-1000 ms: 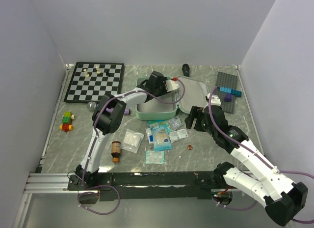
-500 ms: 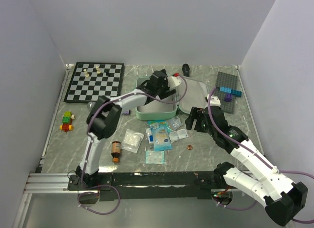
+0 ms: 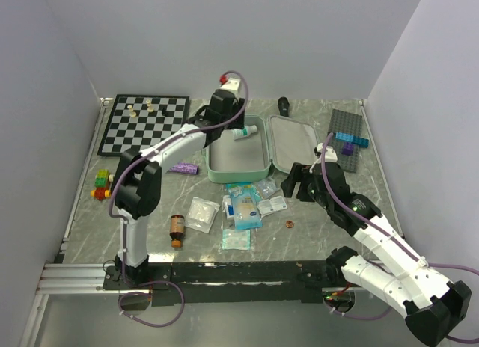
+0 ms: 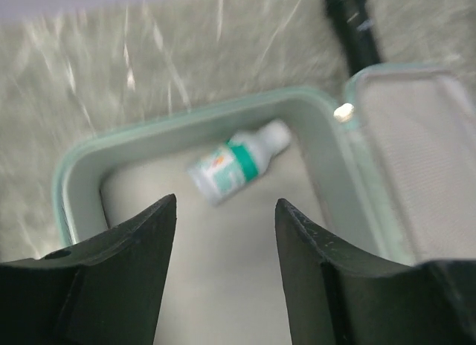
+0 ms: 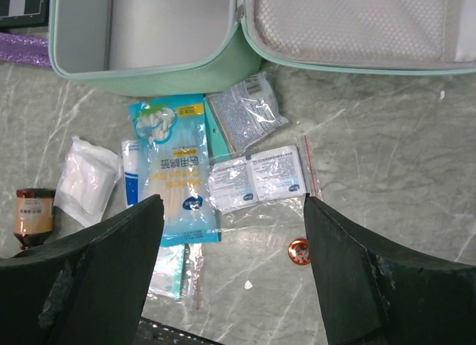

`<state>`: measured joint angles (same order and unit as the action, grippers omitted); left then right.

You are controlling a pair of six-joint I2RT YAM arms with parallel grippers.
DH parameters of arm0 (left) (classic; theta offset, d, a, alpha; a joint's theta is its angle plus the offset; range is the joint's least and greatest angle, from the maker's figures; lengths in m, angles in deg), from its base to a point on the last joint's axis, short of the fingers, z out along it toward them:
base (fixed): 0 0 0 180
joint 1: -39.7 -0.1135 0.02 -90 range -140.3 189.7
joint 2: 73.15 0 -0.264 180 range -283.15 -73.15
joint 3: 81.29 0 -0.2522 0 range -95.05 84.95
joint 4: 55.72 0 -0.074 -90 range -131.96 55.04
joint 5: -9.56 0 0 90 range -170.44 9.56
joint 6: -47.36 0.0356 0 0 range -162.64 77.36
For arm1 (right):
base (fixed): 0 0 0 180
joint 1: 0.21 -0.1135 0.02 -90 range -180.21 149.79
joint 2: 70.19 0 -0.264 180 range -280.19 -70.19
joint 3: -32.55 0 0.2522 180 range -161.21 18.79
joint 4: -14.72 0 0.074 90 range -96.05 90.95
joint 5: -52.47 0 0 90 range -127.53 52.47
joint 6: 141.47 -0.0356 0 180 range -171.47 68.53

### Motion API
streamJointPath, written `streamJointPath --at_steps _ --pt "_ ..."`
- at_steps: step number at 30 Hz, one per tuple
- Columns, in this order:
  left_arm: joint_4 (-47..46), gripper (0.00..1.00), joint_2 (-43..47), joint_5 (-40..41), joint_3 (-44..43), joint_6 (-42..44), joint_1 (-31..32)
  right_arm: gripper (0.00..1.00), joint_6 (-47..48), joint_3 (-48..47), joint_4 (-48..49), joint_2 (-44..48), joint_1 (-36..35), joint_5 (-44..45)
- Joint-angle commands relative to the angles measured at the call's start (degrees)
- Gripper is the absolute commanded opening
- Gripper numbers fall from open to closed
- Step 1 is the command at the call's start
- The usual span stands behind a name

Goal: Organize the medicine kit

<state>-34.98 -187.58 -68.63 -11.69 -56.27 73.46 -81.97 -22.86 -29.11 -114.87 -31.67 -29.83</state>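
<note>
Since a second ago the left gripper (image 4: pixel 223 207) has lifted out of the kit (image 3: pixel 236 175) and now hangs over its far-left corner, jaws apart, nothing in them. A bottle (image 4: pixel 238 163) now lies loose at the kit's far end. Right gripper (image 5: pixel 230 200) unmoved, spread and empty above the packets (image 5: pixel 175 174).

Left wrist view blurred; bottle label unreadable. Right wrist view crops the kit's far part.

Kit: mint-green, opened flat, grey lining, mesh half folded out rightward. Sits far-centre on the table (image 3: pixel 329 212), right of the chessboard (image 3: pixel 144 124).
</note>
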Motion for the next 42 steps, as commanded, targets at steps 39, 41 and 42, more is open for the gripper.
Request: streamJointPath --at_steps 39,41,42 --pt "-16.83 0.54 -16.79 -19.11 -2.58 -6.15 -4.67 0.83 0.53 2.36 3.35 -1.63 0.26 -0.94" --pt "-14.82 0.59 -16.35 -17.71 -3.46 -6.23 -4.67 0.83 0.62 2.19 3.08 -1.46 0.26 -0.67" --pt "-13.94 0.63 -15.83 -16.75 -3.47 -6.24 -4.67 0.83 0.71 2.1 2.99 -1.37 0.26 -0.5"
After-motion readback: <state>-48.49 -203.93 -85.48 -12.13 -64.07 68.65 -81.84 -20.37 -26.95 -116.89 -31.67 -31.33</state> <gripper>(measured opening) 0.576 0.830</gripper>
